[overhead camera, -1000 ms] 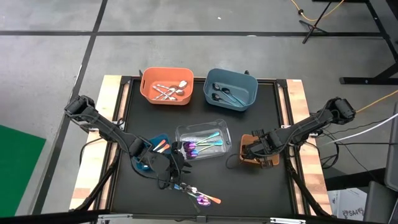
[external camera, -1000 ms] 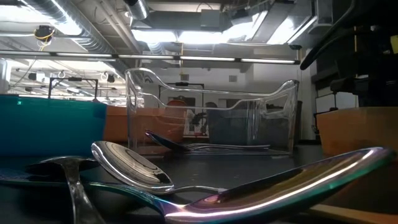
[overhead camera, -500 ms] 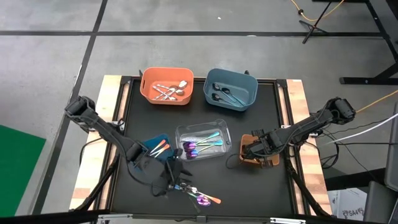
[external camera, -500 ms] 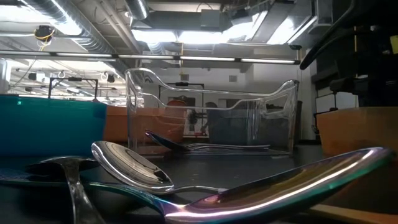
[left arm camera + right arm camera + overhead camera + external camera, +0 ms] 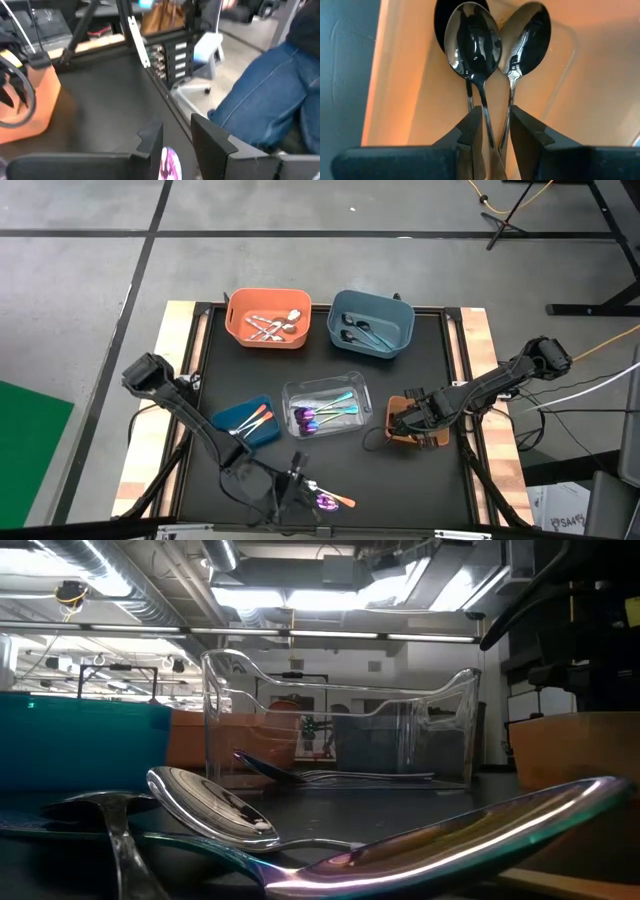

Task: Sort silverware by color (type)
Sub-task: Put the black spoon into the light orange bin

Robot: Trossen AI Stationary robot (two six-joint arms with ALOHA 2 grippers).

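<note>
Jaws on the left gripper [image 5: 293,485] stand slightly apart, empty, over the loose silverware [image 5: 325,498] at the table's front edge; the right gripper [image 5: 403,420] sits in the brown bin [image 5: 428,439]. From table height, an iridescent spoon [image 5: 440,845] lies nearest. The left wrist view shows a purple bowl [image 5: 170,163] between its fingers. The right wrist view shows jaws parted around two dark spoon handles [image 5: 492,127], whether gripping I cannot tell.

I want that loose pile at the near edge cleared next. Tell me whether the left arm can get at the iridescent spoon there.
Probably yes. The left gripper hangs right over the iridescent spoon, fingers apart, with nothing between them.
</note>
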